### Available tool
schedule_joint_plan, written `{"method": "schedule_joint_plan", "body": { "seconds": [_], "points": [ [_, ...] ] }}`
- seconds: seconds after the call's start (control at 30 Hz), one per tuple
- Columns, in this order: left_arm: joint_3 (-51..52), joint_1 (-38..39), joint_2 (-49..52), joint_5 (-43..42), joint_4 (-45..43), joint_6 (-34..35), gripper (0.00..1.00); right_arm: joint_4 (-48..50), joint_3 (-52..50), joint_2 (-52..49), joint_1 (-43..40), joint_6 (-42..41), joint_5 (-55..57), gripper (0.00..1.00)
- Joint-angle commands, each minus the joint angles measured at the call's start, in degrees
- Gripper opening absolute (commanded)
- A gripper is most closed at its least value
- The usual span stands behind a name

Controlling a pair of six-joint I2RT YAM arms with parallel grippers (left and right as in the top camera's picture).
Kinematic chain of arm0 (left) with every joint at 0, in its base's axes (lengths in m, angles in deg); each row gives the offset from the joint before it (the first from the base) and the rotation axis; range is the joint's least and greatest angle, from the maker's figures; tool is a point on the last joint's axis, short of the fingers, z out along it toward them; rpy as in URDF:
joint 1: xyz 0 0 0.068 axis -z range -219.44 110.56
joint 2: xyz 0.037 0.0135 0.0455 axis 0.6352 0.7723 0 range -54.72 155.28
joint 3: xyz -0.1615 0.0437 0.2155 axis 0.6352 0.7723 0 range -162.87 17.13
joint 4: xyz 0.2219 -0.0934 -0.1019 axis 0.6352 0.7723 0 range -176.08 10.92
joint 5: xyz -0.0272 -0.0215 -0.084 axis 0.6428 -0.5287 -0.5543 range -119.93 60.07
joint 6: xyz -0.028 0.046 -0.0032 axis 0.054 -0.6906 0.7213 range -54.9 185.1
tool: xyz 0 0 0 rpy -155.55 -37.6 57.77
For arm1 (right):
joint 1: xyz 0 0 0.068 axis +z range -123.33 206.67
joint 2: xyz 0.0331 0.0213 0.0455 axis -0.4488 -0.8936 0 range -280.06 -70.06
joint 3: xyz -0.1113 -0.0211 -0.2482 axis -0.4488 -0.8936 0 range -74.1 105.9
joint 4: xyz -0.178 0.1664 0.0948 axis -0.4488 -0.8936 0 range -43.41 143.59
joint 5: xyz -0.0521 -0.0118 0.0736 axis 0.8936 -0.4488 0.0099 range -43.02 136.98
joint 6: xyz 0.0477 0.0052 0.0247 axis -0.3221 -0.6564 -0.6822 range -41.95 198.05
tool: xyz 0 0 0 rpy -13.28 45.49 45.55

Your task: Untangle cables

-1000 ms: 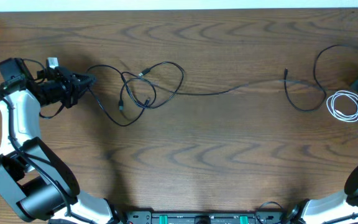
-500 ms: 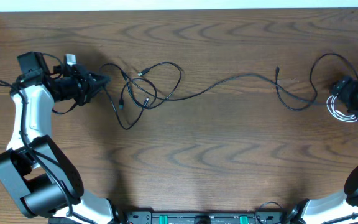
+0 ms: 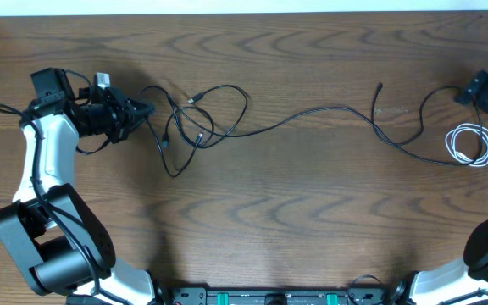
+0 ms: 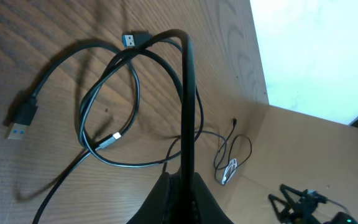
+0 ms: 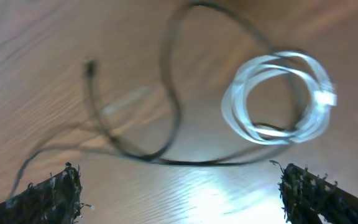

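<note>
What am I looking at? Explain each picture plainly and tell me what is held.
Two robot arms work at a wooden table, each ending in a two-finger gripper. The wide picture looks down from above; the other two come from cameras on the wrists. On the table lie thin black cables, looped over each other, and a coiled white cable. The left gripper is shut on one black cable, which rises out of its grip in the left wrist view. The right gripper is open and holds nothing; its camera sees the white cable lying free.
</note>
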Motion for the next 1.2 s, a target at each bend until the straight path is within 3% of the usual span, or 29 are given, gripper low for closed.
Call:
{"method": "schedule_joint_plan", "body": {
  "seconds": [0.0,0.1,0.53,0.83,1.17],
  "points": [
    [0.7,1.0,-1.0,0.4,0.2,-1.2,0.08,-0.2,0.4,0.0,5.7,12.6,-15.4,0.99],
    [0.7,1.2,-1.0,0.4,0.3,-1.2,0.08,3.3,-0.7,-0.1,10.5,15.8,-21.8,0.99],
    [0.7,1.3,-1.0,0.4,3.0,-2.1,0.08,17.7,-1.4,-2.5,35.5,15.8,-21.2,0.96],
    [0.7,1.3,-1.0,0.4,3.0,-2.1,0.08,31.5,-1.4,-13.9,50.9,15.8,-21.2,0.94],
    [0.7,1.3,-1.0,0.4,3.4,-2.1,0.08,46.6,-1.4,-22.9,61.7,15.8,-21.1,0.96]
  ]
}}
